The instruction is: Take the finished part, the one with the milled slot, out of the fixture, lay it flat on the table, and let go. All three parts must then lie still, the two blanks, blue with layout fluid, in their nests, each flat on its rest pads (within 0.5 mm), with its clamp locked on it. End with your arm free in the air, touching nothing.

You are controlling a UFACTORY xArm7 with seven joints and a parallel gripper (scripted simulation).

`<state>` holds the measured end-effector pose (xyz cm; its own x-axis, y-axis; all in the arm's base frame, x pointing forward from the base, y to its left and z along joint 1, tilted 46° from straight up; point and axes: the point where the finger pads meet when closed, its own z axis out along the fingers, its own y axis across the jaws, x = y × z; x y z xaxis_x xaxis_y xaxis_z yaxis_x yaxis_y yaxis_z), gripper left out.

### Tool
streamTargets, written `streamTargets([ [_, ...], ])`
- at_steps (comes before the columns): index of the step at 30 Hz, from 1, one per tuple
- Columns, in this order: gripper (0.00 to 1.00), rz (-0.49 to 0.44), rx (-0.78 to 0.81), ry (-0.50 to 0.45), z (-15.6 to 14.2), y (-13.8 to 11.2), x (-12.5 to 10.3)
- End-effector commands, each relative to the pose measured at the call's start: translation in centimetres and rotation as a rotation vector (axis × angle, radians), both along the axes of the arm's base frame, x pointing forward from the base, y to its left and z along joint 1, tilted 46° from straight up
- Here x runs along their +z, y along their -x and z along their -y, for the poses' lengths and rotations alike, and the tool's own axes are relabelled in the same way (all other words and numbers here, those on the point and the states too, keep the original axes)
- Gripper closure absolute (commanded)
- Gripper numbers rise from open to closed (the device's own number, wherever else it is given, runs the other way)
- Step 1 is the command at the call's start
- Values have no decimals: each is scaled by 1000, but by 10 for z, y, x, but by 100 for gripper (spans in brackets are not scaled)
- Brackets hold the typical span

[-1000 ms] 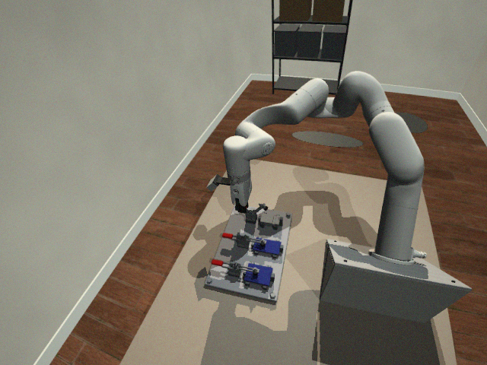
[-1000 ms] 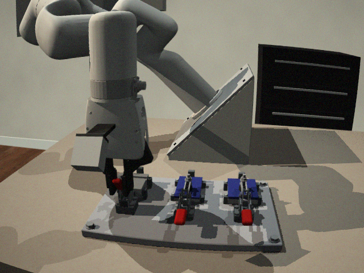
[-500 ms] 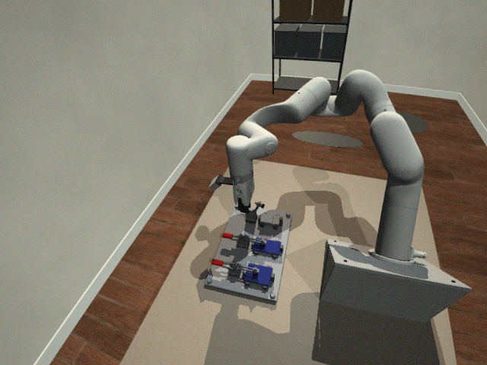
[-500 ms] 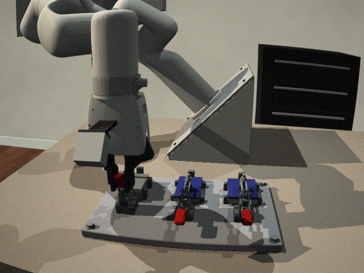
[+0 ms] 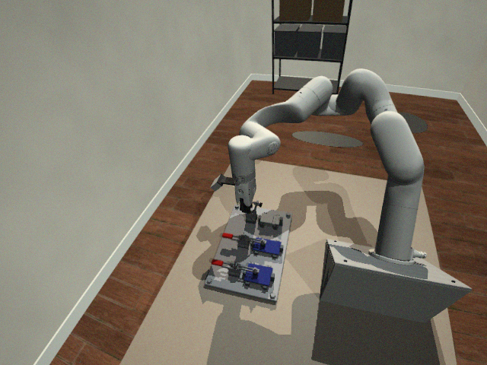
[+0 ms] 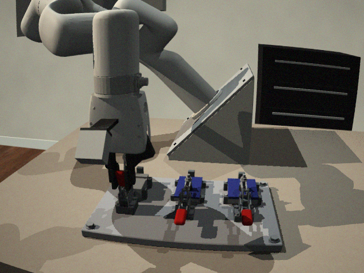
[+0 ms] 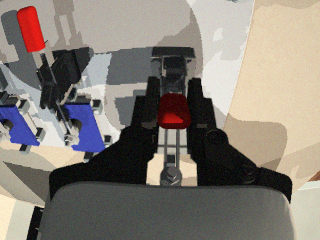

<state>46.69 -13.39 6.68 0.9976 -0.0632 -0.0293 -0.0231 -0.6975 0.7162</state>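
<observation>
A grey fixture plate (image 5: pixel 248 257) lies on the table and carries three nests with toggle clamps. My gripper (image 6: pixel 120 177) stands upright over the end nest and is shut on that clamp's red handle (image 6: pixel 119 178), which stands raised between the fingers; it also shows in the wrist view (image 7: pixel 175 110). The grey finished part (image 5: pixel 271 219) (image 6: pixel 143 183) sits in the nest just beside this clamp. Two blue blanks (image 6: pixel 189 186) (image 6: pixel 242 187) sit in the other nests, their clamp arms across them and their red handles (image 6: pixel 180 216) (image 6: pixel 247 217) lying low.
The arm's wedge-shaped grey base (image 5: pixel 389 274) stands on the table beside the plate. A dark shelf rack (image 5: pixel 310 39) is far off at the wall. A black panel (image 6: pixel 305 88) hangs behind the table. The table edge drops to a wooden floor on the left.
</observation>
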Motion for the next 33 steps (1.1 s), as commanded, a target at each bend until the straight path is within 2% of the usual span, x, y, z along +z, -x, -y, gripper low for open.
streamTargets([
  [1, 100, 1, 3, -1, -1, 0, 0],
  [33, 100, 1, 2, -1, -2, 4, 1],
])
